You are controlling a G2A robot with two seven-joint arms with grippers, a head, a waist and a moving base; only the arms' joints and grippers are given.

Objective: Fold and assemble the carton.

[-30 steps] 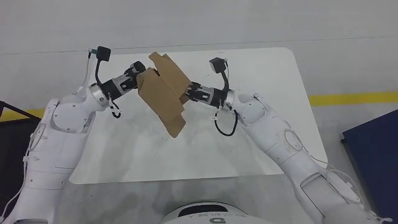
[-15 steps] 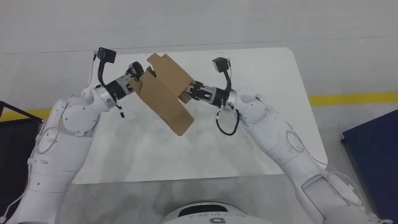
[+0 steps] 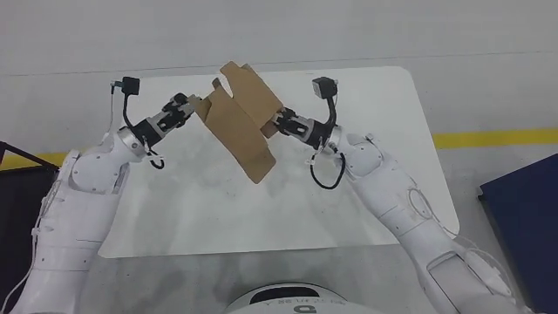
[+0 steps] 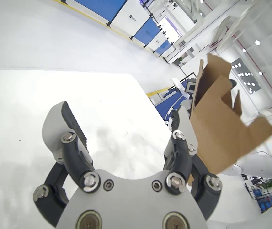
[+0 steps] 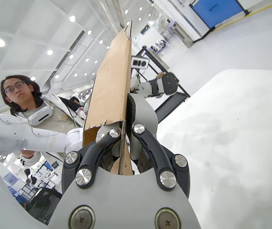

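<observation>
A brown carton (image 3: 244, 122), partly folded with loose flaps, hangs tilted in the air over the far middle of the white table (image 3: 366, 192). My right gripper (image 3: 277, 123) is shut on one of its side walls; in the right wrist view the cardboard wall (image 5: 112, 84) stands straight up between the pinched fingers (image 5: 140, 110). My left gripper (image 4: 122, 110) is open with nothing between its fingers. The carton (image 4: 217, 129) lies against the outer side of one finger (image 4: 183, 125). In the top view the left gripper (image 3: 185, 107) sits just left of the carton's flap.
The table's near half (image 3: 261, 209) is bare white surface. A blue panel (image 3: 523, 209) stands on the floor past the table's right edge, beside a yellow floor line (image 3: 497, 137).
The right gripper has carried the carton a little rightward and toward the table's far edge, turning it. The left gripper has drawn back to the left and now sits beside the flap.
</observation>
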